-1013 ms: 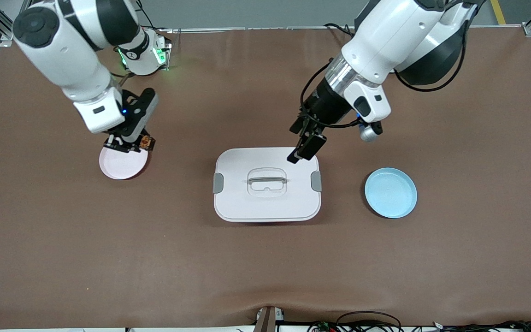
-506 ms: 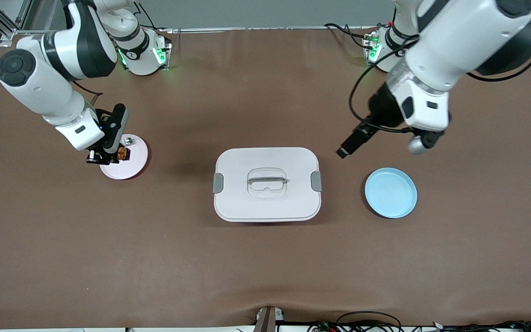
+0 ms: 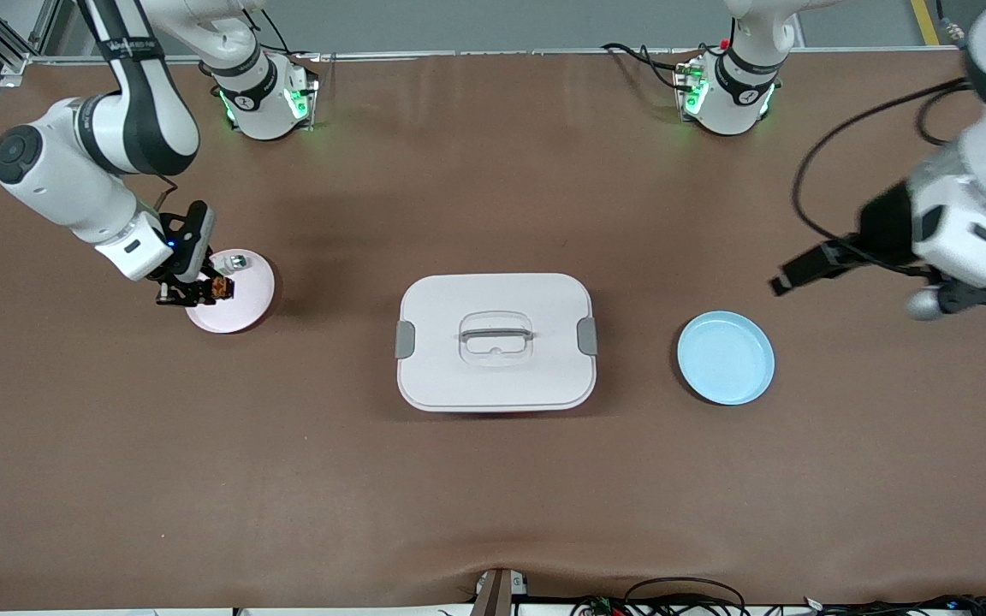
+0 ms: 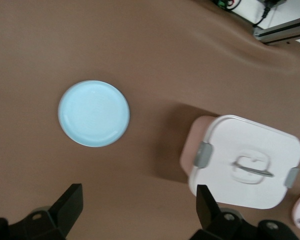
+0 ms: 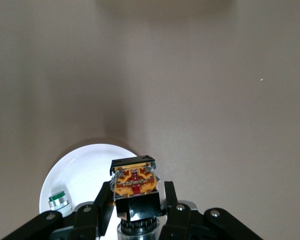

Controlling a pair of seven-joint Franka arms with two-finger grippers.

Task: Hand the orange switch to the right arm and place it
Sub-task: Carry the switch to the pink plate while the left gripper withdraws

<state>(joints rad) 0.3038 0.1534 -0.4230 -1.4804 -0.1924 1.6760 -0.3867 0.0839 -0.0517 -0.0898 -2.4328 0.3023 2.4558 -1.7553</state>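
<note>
My right fingers (image 3: 202,291) are clamped tight on the orange switch (image 3: 220,288), which I hold up over the rim of the pink plate (image 3: 245,304) at the right arm's end of the desk (image 3: 493,488). In the right wrist view the switch (image 5: 134,181) sits pinched between my two fingers (image 5: 102,200), its orange face with metal contacts turned toward the camera, and the plate (image 5: 85,170) lies under it. A small green-and-silver part (image 3: 236,261) stands on that plate, near the rim, apart from the switch. My left fingers (image 3: 788,278) are spread as wide as they go and hold nothing; they hang over bare desk toward the left arm's end, near the blue plate (image 3: 726,358). In the left wrist view both fingertips (image 4: 70,205) stand well apart, with the blue plate (image 4: 94,113) and the white lidded box (image 4: 245,162) under them. The box (image 3: 495,341) sits mid-desk between the two plates, its lid on and grey clips at both ends.
</note>
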